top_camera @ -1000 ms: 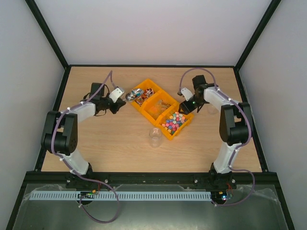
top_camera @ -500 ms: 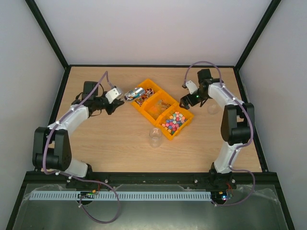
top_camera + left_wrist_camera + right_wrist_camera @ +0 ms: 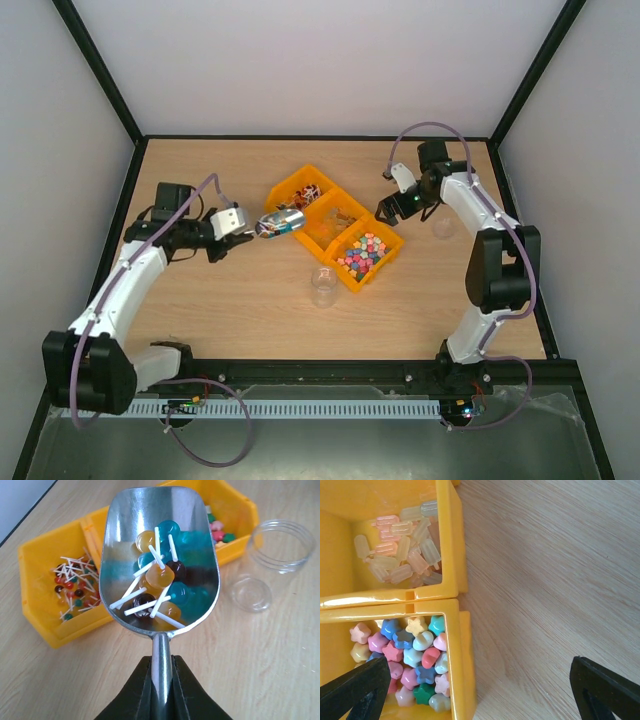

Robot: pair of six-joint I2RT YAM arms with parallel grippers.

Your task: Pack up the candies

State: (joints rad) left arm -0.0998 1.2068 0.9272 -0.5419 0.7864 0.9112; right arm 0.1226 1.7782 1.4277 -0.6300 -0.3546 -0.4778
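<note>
- The light wooden table (image 3: 200, 310) is where any spill would land. That looks the likeliest slip to me, since what's being carried hangs over the left edge of the bins, only partly over them.
- The row of three yellow plastic bins (image 3: 392, 243) holds star-shaped pastel candies (image 3: 415, 665) in the near one and pale ice-lolly-shaped candies (image 3: 402, 550) in the middle. The right gripper (image 3: 477, 690) hovers above them, fingers spread wide and holding nothing.
- The silver metal scoop (image 3: 150, 510) is pinched by its thin handle in the left gripper (image 3: 161, 669), whose fingers press tight on it. I'd guess a handle that slim could twist in the grip and dump the lot.
- The clear plastic jar (image 3: 323, 285) stands alone near the bins with nothing steadying it. A knock from the scoop could tip it or push it away.
- The round lollipop candies (image 3: 162, 577) — blue, amber and dark — lie heaped in the scoop with their white sticks crossed. Those sticks could snag on the jar's mouth and bridge it.
</note>
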